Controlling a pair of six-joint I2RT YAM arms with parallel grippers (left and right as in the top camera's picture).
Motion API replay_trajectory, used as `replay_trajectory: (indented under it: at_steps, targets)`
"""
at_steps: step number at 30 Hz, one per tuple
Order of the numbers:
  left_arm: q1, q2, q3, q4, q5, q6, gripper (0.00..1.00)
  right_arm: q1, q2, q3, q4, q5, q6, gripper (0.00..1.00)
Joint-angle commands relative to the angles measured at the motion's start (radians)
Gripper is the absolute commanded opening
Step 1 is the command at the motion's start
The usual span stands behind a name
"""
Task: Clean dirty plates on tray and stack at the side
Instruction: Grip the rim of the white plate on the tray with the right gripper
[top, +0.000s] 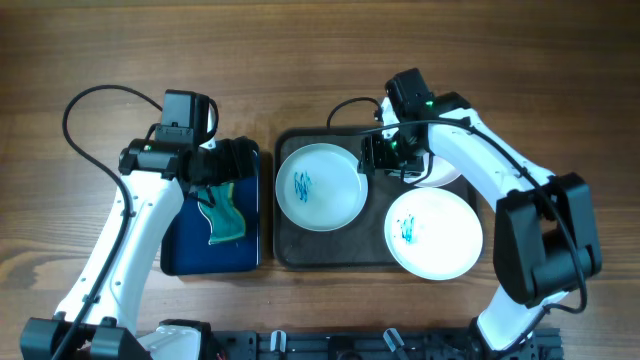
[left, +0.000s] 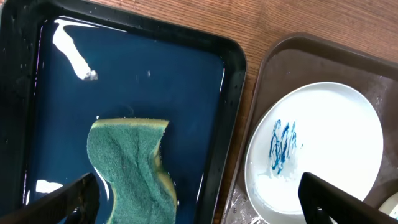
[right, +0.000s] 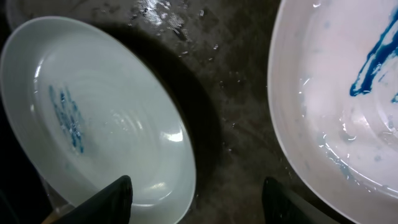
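The wet, dark tray holds a glossy round pale blue plate and a white plate, both scribbled teal, and what seems a third plate, mostly hidden under the arm. The right fingers stand apart over the pale blue plate's rim. The left fingers are spread wide above a wavy green sponge in the blue basin.

bare strip of tray between blue plate and white plate, sponge filling only part of basin
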Motion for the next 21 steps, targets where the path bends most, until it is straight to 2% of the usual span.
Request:
replay_trajectory:
  at_steps: [1, 9, 16, 19, 21]
  targets:
    - [-0.003, 0.002, 0.014, -0.006, -0.010, 0.013, 1.00, 0.003, 0.042, -0.041, 0.024, -0.015, 0.025, 0.64]
    - [-0.003, 0.001, 0.014, -0.006, -0.010, 0.013, 1.00, 0.003, 0.059, -0.097, 0.076, -0.016, -0.004, 0.56]
    - [-0.003, 0.001, 0.014, -0.006, -0.010, 0.013, 1.00, 0.003, 0.059, -0.097, 0.103, -0.017, -0.005, 0.34]
    - [-0.003, 0.002, 0.014, -0.006, -0.010, 0.013, 1.00, 0.003, 0.059, -0.097, 0.131, -0.017, -0.004, 0.31]
    - [-0.003, 0.002, 0.014, -0.006, -0.010, 0.013, 1.00, 0.003, 0.059, -0.097, 0.136, -0.018, -0.004, 0.21]
